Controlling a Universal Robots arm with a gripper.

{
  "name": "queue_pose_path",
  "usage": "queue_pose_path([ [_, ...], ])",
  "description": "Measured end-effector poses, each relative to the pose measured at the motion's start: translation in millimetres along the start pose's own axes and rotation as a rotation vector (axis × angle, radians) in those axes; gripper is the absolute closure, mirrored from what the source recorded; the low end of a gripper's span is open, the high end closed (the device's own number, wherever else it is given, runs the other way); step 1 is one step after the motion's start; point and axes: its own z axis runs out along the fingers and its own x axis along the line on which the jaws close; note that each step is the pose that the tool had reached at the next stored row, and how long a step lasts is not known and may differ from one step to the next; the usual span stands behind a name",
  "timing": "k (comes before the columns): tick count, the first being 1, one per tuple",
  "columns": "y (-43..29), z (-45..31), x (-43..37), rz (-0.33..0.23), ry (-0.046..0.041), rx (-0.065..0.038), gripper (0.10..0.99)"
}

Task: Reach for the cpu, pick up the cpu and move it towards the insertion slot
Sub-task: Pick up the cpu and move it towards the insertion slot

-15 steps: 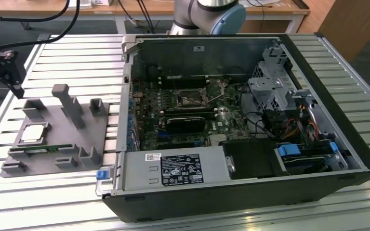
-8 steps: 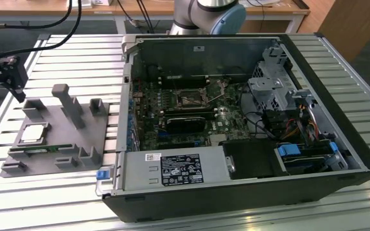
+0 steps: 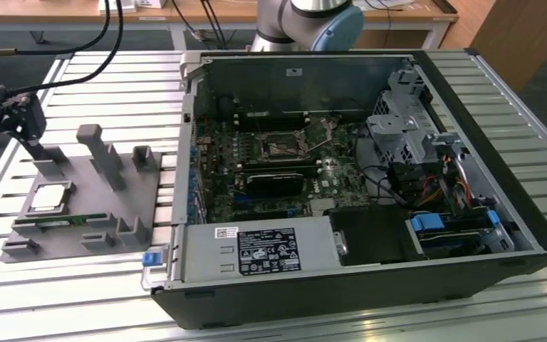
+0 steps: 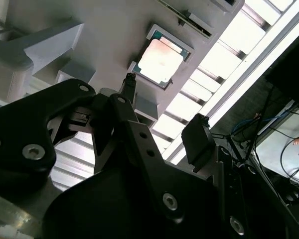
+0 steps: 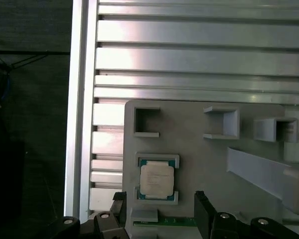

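Observation:
The cpu [image 3: 50,197] is a flat square chip with a silvery top and lies in a recess of the grey fixture plate [image 3: 74,182] on the exterior view's left. My gripper [image 3: 28,135] hangs above the far part of that plate, apart from the chip. In both wrist views the cpu [image 4: 161,56] [image 5: 157,180] lies just ahead of the open gripper [image 4: 164,112] [image 5: 161,206], with nothing between the black fingers [image 5: 202,209]. The insertion slot [image 3: 281,148] is a square socket with a metal frame on the motherboard inside the open computer case [image 3: 444,85].
A green memory stick [image 3: 60,221] lies in the fixture just in front of the cpu. Tall grey posts [image 3: 102,160] rise from the plate. Inside the case sit a black cooler block [image 3: 273,182], a labelled power supply [image 3: 254,251] and a drive cage [image 3: 402,128]. Cables [image 3: 83,53] hang above the slatted table [image 3: 83,299].

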Motion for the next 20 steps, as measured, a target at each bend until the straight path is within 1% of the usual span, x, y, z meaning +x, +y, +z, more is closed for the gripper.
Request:
queue_pose_path([
  [6, -0.3, 10.1, 0.1, 0.000, -0.0013, 0.001, 0.439],
  [10, -0.5, 16.6, 0.0, 0.000, -0.0011, 0.009, 0.439],
  [14, -0.6, 23.3, -0.1, 0.000, -0.0011, 0.014, 0.439],
  [15, -0.7, 24.7, -0.1, 0.000, -0.0011, 0.014, 0.427],
  [17, -0.8, 27.5, -0.2, 0.000, -0.0011, 0.016, 0.310],
  [18, -0.8, 28.7, -0.3, 0.000, -0.0011, 0.017, 0.310],
  [19, -0.8, 29.9, -0.3, 0.001, -0.0010, 0.019, 0.251],
  [20, -0.9, 31.1, -0.3, 0.000, -0.0010, 0.020, 0.251],
])
